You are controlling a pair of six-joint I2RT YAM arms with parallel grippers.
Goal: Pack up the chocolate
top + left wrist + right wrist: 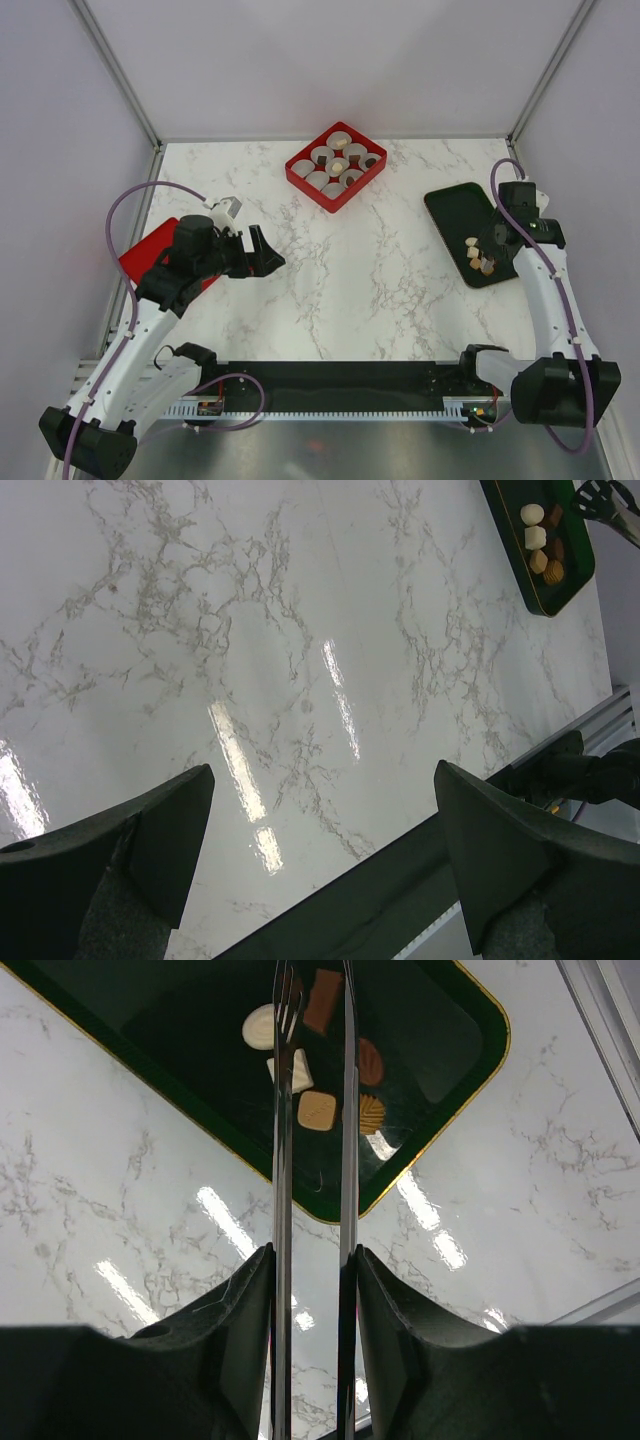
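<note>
While the marble table (380,300) is wide open across the middle, the job looks only partly done. At the far centre sits the red box (300,172), over on the right is the dark green tray (455,205), and a flat red panel (140,262), possibly the box lid, lies at the left under the left arm. The left gripper (260,250) hangs over bare marble at the left with its jaws spread wide and nothing between them, so it's idle for now. The right gripper (312,1252) is over the tray, fingers pinched partway onto a pair of long metal tweezers (282,1160), whose tips reach in among the pieces; whether they have nipped one, I can't tell. Inside the box, the white paper cups (322,155) fill a three-by-three grid, and most seem to carry a brown or tan piece already, though that's small to judge. The chocolate (317,1110) left to pack, about six pieces, lies clustered on the near end of the tray. I'd call it roughly two thirds packed, with the box unclosed.
</note>
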